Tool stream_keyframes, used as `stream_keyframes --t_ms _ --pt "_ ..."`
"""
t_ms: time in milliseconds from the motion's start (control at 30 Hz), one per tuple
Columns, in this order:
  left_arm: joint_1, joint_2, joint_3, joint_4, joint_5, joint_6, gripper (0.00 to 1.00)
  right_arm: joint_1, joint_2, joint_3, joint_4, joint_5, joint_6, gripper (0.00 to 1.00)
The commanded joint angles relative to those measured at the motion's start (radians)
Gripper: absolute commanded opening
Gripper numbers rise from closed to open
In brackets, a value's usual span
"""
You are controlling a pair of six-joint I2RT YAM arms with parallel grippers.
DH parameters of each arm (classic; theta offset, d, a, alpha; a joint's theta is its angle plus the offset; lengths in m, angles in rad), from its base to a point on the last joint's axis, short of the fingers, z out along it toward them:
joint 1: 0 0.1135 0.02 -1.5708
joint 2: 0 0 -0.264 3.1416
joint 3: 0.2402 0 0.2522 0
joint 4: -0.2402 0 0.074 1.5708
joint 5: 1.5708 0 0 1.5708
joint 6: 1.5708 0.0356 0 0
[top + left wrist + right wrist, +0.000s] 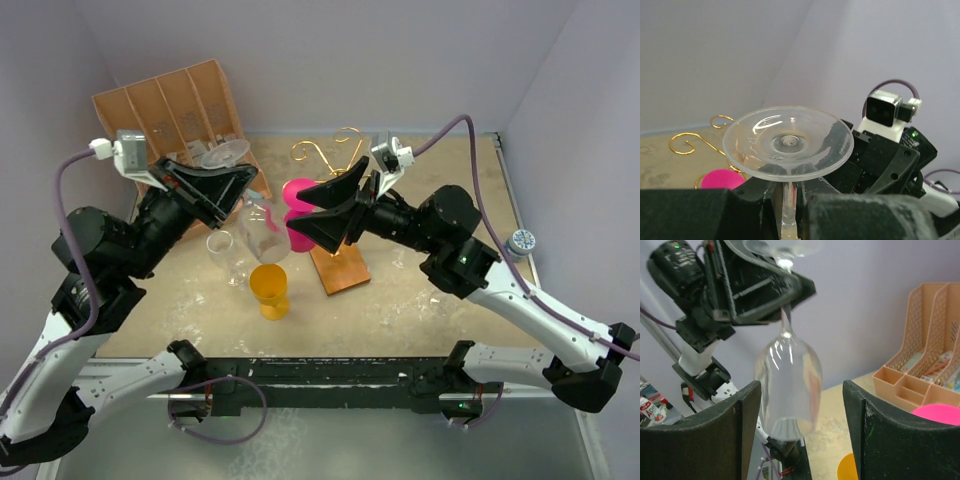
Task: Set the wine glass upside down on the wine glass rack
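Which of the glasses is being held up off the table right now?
The clear wine glass, upside down, its stem pinched in the left hand. The other clear glass and the yellow glass stand on the table.

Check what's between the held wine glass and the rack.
In the top view, the open right gripper and a pink object lie between the wine glass, held by the left gripper, and the wine glass rack.

Glossy wine glass [787, 385], wooden rack base [342, 268]
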Motion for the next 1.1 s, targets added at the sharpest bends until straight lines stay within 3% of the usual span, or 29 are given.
stream_keyframes --t_ms 0,267,933,1067 --pt "0.003 0.029 -0.014 0.132 0.185 0.015 0.00 0.004 0.001 0.005 0.170 -0.063 0.000 0.67" --pt "0.002 0.067 -0.034 0.184 0.332 -0.002 0.00 0.004 0.046 -0.004 0.237 -0.105 0.048 0.61" --pt "0.002 0.103 -0.042 0.223 0.485 -0.012 0.00 0.004 0.095 0.007 0.210 -0.121 0.075 0.30" --pt "0.003 0.104 -0.042 0.219 0.503 -0.012 0.00 0.004 0.101 0.010 0.211 -0.135 0.070 0.09"
